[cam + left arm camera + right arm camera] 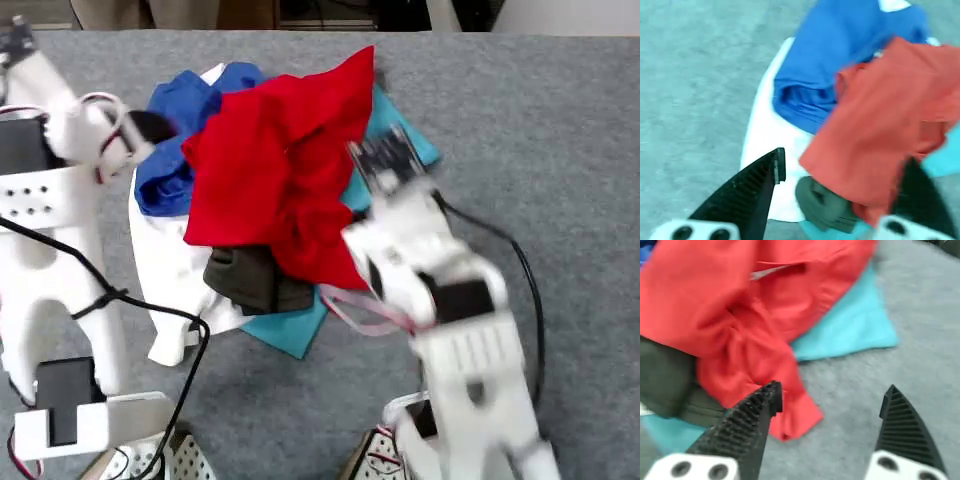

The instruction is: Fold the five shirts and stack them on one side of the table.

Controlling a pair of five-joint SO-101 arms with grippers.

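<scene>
A pile of shirts lies mid-table. A crumpled red shirt [275, 170] is on top, over a blue shirt [180, 120], a white shirt [175, 260], a dark olive shirt [250, 280] and a teal shirt [290, 330]. My left gripper [845, 175] hangs open above the pile's left side, over the white shirt [770, 135], blue shirt [835, 60] and red shirt [880, 125], holding nothing. My right gripper [832, 392] is open over bare grey table beside the red shirt's hem [790, 420], with the teal shirt [850, 330] just beyond. The right arm [420, 260] covers the pile's right edge.
The grey table [560, 130] has free room to the right of the pile and along the far edge. The left arm's base [50, 300] and cables [150, 305] stand at the near left. The right arm's base [470, 400] stands at the near right.
</scene>
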